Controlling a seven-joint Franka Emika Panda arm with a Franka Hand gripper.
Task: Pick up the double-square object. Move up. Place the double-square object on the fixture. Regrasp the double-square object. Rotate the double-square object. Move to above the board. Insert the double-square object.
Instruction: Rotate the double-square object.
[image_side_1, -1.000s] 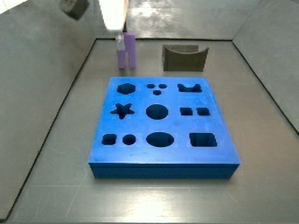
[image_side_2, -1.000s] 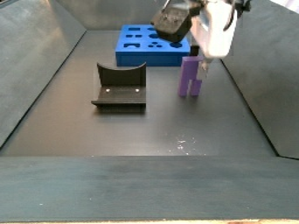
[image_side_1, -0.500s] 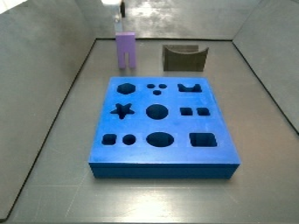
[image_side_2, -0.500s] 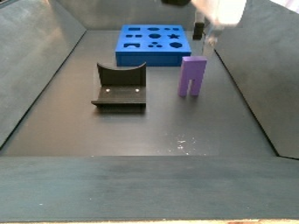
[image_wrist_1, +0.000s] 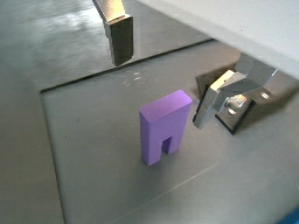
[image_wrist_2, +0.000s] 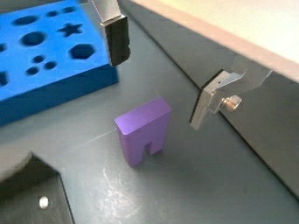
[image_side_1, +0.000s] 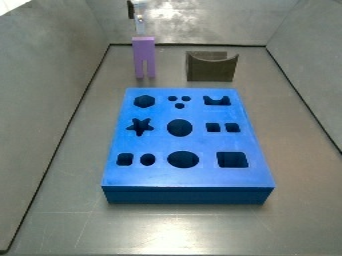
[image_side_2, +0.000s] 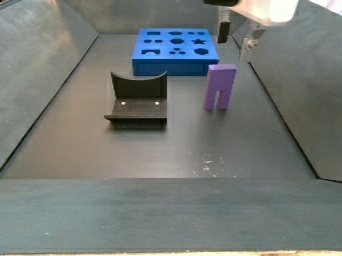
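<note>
I see my gripper (image_wrist_2: 158, 68) hanging above the floor with its two silver fingers (image_wrist_1: 118, 38) spread wide and nothing between them. Below the gap, the light purple double-square object (image_wrist_1: 165, 127) stands upright on the dark floor, clear of both pads. In a side view it (image_side_2: 221, 86) sits just beside the blue board (image_side_2: 174, 50), near the right wall. The dark fixture (image_side_2: 136, 100) rests on the floor, apart from the object, on its other side.
</note>
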